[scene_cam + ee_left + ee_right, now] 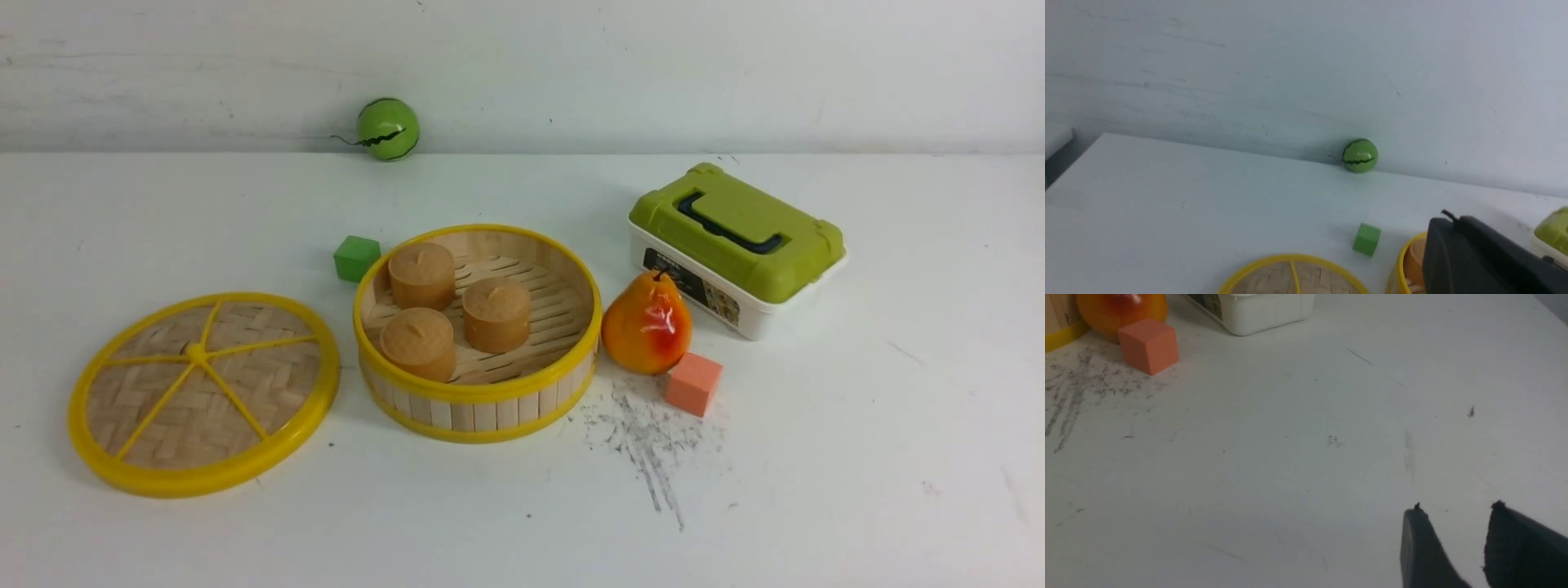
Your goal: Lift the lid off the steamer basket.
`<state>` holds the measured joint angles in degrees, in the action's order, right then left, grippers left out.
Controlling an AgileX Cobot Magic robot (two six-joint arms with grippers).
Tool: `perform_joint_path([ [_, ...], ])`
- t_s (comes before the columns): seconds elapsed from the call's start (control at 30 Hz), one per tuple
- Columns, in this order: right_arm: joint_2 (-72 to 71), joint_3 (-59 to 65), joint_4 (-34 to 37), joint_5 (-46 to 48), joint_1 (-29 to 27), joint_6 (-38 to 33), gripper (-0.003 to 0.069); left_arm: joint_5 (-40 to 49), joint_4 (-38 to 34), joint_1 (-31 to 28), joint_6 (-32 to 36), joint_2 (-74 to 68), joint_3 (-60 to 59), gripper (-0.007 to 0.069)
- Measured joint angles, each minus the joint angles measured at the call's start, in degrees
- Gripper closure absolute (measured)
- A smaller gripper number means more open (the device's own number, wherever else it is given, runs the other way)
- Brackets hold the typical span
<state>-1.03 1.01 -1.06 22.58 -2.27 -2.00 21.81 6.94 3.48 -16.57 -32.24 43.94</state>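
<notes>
Resting Bare on the Desk, Lid Clear of Steamer Basket

The lid [196, 392] lies flat on the desk [857, 490], left of the open steamer basket [478, 392]. The left pincer [1447, 222] is clenched, empty; the right pincer [1455, 510] stands released.

The lid [277, 359] at left is woven in pale tan with a bright yellow rim, knob and spokes, and the steamer basket [486, 420] has blond upright slats between yellow bands, with tan buns [496, 317] inside. To its right, the pear [645, 327] blends orange and yellow with a red blush, near a salmon-pink block [694, 384] and a white box [767, 318] with an olive-green lid and black handle. Farther left, a green block [357, 259] sits nearer than a green ball [388, 131] with dark wavy stripes.
</notes>
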Motion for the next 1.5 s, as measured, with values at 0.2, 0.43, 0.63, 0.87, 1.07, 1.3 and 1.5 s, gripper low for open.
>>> perform_joint_path([
  [0.2, 0.00, 0.00, 0.00, 0.00, 0.00, 0.00, 0.0419, -0.84, -6.48, 0.00, 5.87, 12.08, -13.37, 0.0637],
  [0.43, 0.00, 0.00, 0.00, 0.00, 0.00, 0.00, 0.0419, -0.95, -10.19, 0.00, 6.26, 14.89, -23.51, 0.0637],
  [0.63, 0.00, 0.00, 0.00, 0.00, 0.00, 0.00, 0.0419, -1.04, -10.38, 0.00, 6.26, 14.84, -29.85, 0.0637],
  [0.87, 0.00, 0.00, 0.00, 0.00, 0.00, 0.00, 0.0419, -2.91, -10.42, 3.55, 6.26, 20.54, -38.45, 0.0637],
  [1.07, 0.00, 0.00, 0.00, 0.00, 0.00, 0.00, 0.0419, -1.98, -10.28, 3.61, 6.26, 31.42, -45.30, 0.0637],
  [1.3, 0.00, 0.00, 0.00, 0.00, 0.00, 0.00, 0.0419, -0.35, -7.76, 3.61, 6.26, 32.75, -45.62, 0.0637],
  [1.5, 0.00, 0.00, 0.00, 0.00, 0.00, 0.00, 0.0419, -0.40, -7.59, 3.61, 6.26, 32.75, -45.62, 0.0637],
])
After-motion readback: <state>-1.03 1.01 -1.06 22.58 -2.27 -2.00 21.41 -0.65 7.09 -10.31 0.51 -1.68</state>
